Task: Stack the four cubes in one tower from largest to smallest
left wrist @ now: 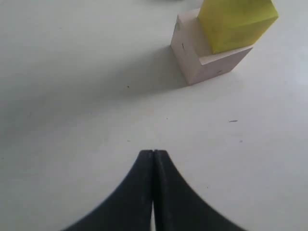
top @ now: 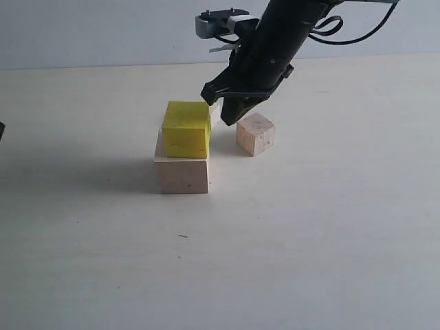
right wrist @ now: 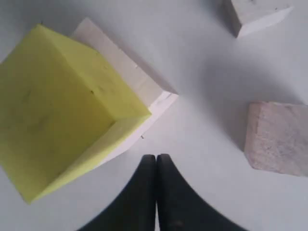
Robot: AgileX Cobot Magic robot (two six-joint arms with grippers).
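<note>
A bright yellow cube [top: 185, 129] sits a little askew on the large pale wooden cube [top: 182, 175], seen up close in the right wrist view as yellow cube [right wrist: 62, 106] over the wood cube [right wrist: 144, 91]. The medium wooden cube [top: 256, 134] [right wrist: 276, 139] rests on the table to their right. A smaller pale cube [top: 215, 113] [right wrist: 255, 14] lies behind, partly hidden. My right gripper [top: 229, 119] [right wrist: 156, 156] hangs shut and empty between the stack and the medium cube, above the table. My left gripper [left wrist: 153, 152] is shut and empty, far left of the stack [left wrist: 211, 53].
The pale table [top: 309, 240] stretches wide and bare in front of the cubes. The right arm [top: 282, 41] reaches down from the upper right with its cables. A dark sliver of the left arm [top: 1, 130] shows at the left edge.
</note>
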